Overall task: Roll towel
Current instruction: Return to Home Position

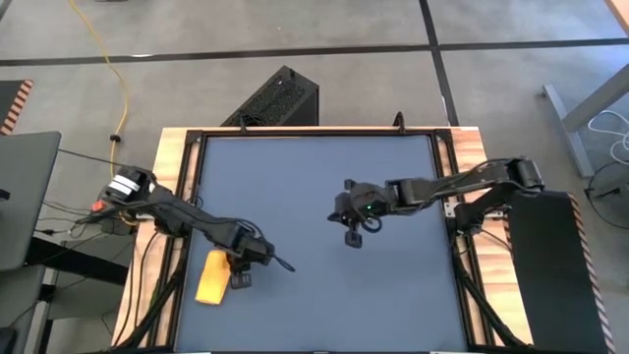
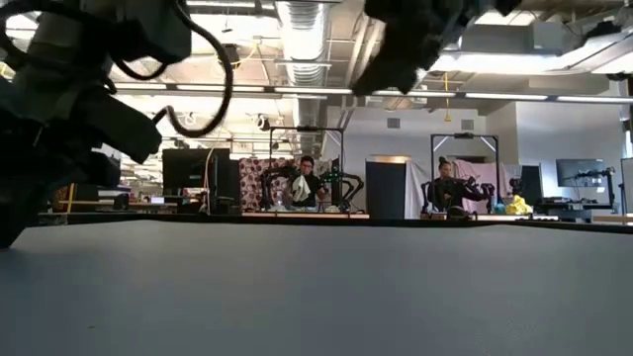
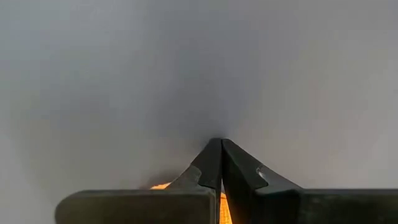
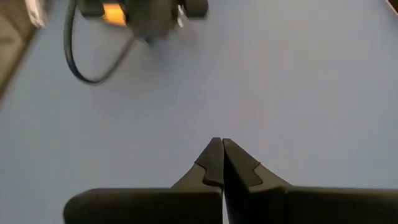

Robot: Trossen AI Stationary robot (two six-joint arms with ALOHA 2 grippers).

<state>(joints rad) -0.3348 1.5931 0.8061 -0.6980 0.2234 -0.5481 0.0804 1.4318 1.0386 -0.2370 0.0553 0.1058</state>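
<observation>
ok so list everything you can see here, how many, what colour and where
towel: 1, yellow-orange, rolled, table's lower left in the high view
table: 1, dark blue top, wood edges, centre
box: 1, black, on the floor past the table's far edge
cable: 1, yellow, on the floor beyond the table's far left corner
people: 2, far back in the room, low view
left gripper: 1, dark, shut, over the table beside the towel
right gripper: 1, dark, shut, over the table's middle
</observation>
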